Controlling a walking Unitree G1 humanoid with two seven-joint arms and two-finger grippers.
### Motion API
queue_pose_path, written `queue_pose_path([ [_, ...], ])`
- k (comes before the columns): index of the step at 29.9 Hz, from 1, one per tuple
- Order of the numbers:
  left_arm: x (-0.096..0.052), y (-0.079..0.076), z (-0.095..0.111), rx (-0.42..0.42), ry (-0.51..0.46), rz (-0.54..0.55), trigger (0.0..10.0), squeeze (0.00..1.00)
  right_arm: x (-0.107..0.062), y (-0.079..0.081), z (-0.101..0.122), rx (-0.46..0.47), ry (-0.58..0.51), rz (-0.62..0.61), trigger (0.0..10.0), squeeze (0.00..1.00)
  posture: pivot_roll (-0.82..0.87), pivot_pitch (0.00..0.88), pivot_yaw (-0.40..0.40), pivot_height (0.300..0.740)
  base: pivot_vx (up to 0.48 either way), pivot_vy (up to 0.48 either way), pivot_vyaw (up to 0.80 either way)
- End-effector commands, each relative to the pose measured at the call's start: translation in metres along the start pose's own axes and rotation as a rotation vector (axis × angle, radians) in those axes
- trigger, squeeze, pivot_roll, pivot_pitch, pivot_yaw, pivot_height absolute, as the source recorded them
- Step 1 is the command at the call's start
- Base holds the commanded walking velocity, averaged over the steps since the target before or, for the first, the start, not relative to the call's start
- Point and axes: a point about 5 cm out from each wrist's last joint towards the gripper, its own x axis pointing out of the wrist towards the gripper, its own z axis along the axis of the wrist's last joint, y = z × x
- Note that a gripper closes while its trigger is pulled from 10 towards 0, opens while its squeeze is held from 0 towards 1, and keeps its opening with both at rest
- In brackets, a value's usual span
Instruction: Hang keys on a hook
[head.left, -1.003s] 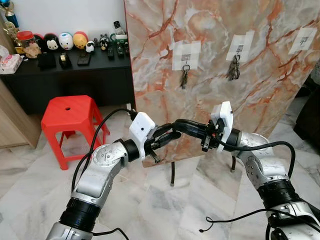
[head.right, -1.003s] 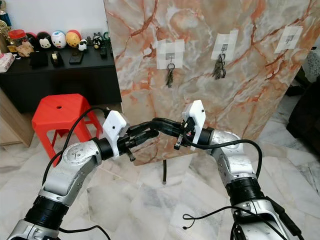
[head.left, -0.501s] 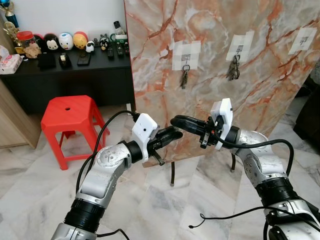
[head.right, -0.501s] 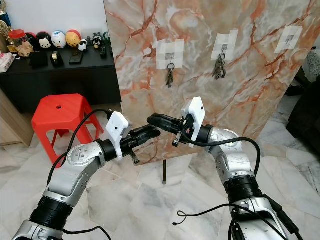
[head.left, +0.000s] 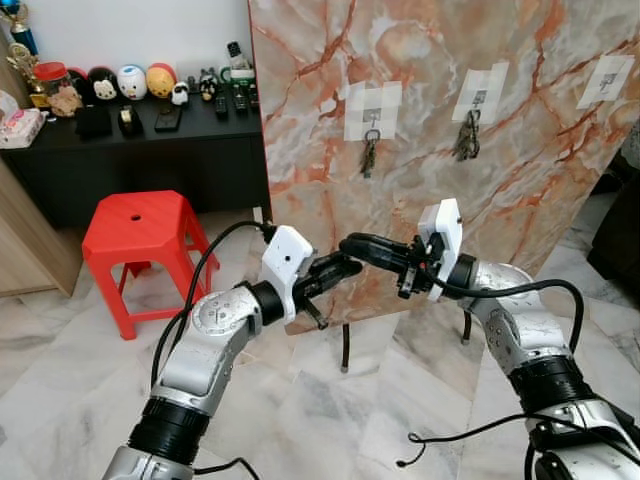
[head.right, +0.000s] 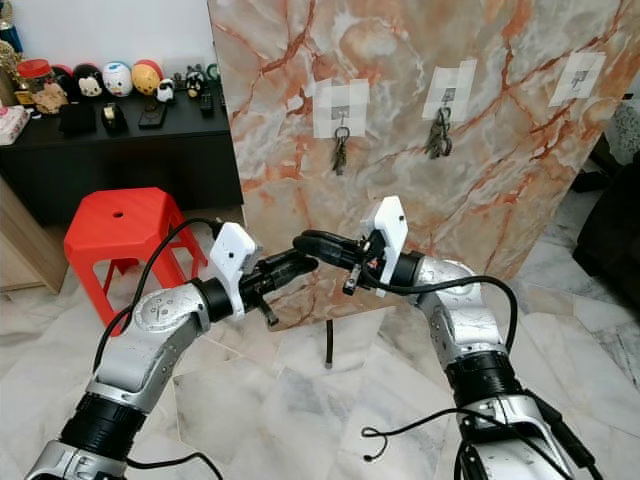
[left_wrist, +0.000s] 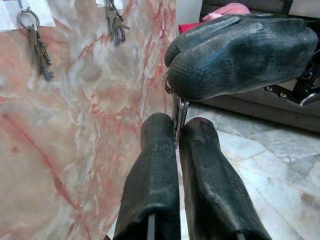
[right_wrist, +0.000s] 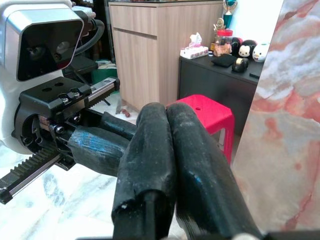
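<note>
The room is evenly and brightly lit by soft, diffuse light; no hard shadows are cast on the marble panel (head.left: 450, 130). Faint sheen is seen on the floor (head.left: 60, 370) tiles and on the silver arms. The head views are sharp throughout, with no motion blur. In the wrist views the black fingers (left_wrist: 155, 170) are rendered close and slightly soft, while the background is kept clearer. A dull highlight is caught along the rubber fingers (right_wrist: 195, 150).
</note>
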Motion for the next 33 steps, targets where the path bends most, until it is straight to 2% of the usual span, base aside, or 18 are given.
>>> queue_pose_path([
  [1,0.0009,0.0021,0.0047,0.007,-0.029,0.003,10.0,0.14,-0.0021,-0.0018,-0.0003,-0.004,0.001,-0.010,10.0,0.00,-0.07,0.000,-0.073,0.740,0.000,0.000,0.00],
  [2,0.0010,0.0018,0.0051,0.007,-0.033,0.002,10.0,0.14,-0.0023,-0.0019,-0.0004,-0.004,0.002,-0.011,10.0,0.00,-0.07,0.000,-0.073,0.740,0.000,0.000,0.00],
  [3,0.0010,0.0017,0.0053,0.003,-0.035,0.001,10.0,0.60,-0.0023,-0.0019,-0.0005,-0.004,0.003,-0.011,10.0,0.00,-0.07,0.000,-0.072,0.740,0.000,0.000,0.00],
  [4,0.0010,0.0015,0.0055,-0.002,-0.038,0.001,10.0,1.00,-0.0023,-0.0019,-0.0006,-0.004,0.003,-0.012,10.0,0.00,-0.07,0.000,-0.072,0.740,0.000,0.000,0.00],
  [7,0.0010,0.0013,0.0058,-0.008,-0.042,0.003,10.0,1.00,-0.0023,-0.0021,-0.0006,-0.004,0.004,-0.013,10.0,0.00,-0.07,0.000,-0.073,0.740,0.000,0.000,0.00],
  [8,0.0011,0.0023,0.0067,-0.015,-0.051,0.015,10.0,0.00,-0.0020,-0.0022,-0.0007,-0.004,0.004,-0.014,10.0,0.00,-0.07,0.000,-0.074,0.740,0.000,0.000,0.00],
  [17,0.0005,0.0046,0.0085,-0.040,-0.067,0.021,10.0,0.00,-0.0003,-0.0017,-0.0016,0.000,0.002,-0.017,10.0,0.00,-0.07,0.000,-0.069,0.740,0.000,0.000,0.00],
  [18,0.0003,0.0050,0.0086,-0.041,-0.067,0.022,9.5,0.00,-0.0002,-0.0015,-0.0021,0.001,0.003,-0.016,10.0,0.00,-0.07,0.000,-0.067,0.740,0.000,0.000,0.00],
  [19,0.0003,0.0052,0.0086,-0.041,-0.068,0.022,9.5,0.00,-0.0002,-0.0014,-0.0024,0.001,0.004,-0.016,10.0,0.00,-0.07,0.000,-0.067,0.740,0.000,0.000,0.00],
  [20,0.0003,0.0052,0.0086,-0.042,-0.068,0.022,4.7,0.00,-0.0003,-0.0013,-0.0028,0.002,0.004,-0.016,10.0,0.00,-0.07,0.000,-0.067,0.740,0.000,0.000,0.00],
  [22,0.0003,0.0053,0.0086,-0.043,-0.068,0.022,4.7,0.00,-0.0004,-0.0014,-0.0030,0.002,0.004,-0.016,10.0,0.00,-0.07,0.000,-0.068,0.740,0.000,0.000,0.00],
  [23,0.0005,0.0053,0.0084,-0.044,-0.068,0.021,3.5,0.00,-0.0005,-0.0015,-0.0031,0.004,0.004,-0.018,10.0,0.00,-0.07,0.000,-0.066,0.740,0.000,0.000,0.00],
  [26,0.0013,0.0044,0.0057,-0.039,-0.052,0.015,2.9,0.00,-0.0005,-0.0016,-0.0031,0.006,0.002,-0.020,10.0,0.00,-0.07,0.000,-0.066,0.740,0.000,0.000,0.00],
  [27,0.0014,0.0039,0.0050,-0.038,-0.049,0.013,0.0,0.00,-0.0003,-0.0016,-0.0029,0.006,0.000,-0.021,10.0,0.00,-0.07,0.000,-0.065,0.740,0.000,0.000,0.00],
  [33,0.0018,0.0028,0.0043,-0.043,-0.049,0.009,0.0,0.00,0.0011,-0.0013,-0.0017,0.006,-0.007,-0.019,10.0,0.00,-0.07,0.000,-0.065,0.740,0.000,0.000,0.00],
])
